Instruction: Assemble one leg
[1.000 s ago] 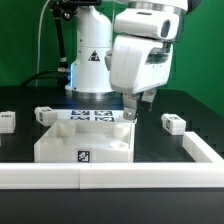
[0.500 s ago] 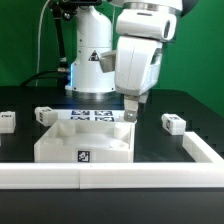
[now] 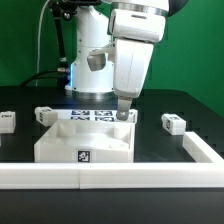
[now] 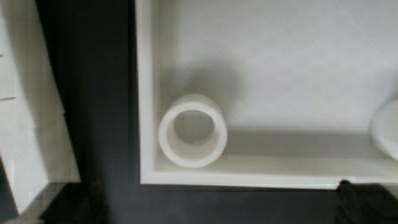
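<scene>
Above corner of large flat white recessed piece [image 3: 60,150], hovering, grey two-finger gripper [image 3: 123,112] spread, empty; probably best to grab small white tagged rectangular leg [image 3: 174,123] squarely, upright.

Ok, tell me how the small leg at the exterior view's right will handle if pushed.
The leg looks like a blocky plastic post, so it is probably stiff and light. It lies on a flat face on the table, so it should slide rather than roll, perhaps swivelling if pushed off-centre.

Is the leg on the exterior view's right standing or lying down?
Lying down: the leg rests lengthwise on the table, wider than it is tall.
</scene>
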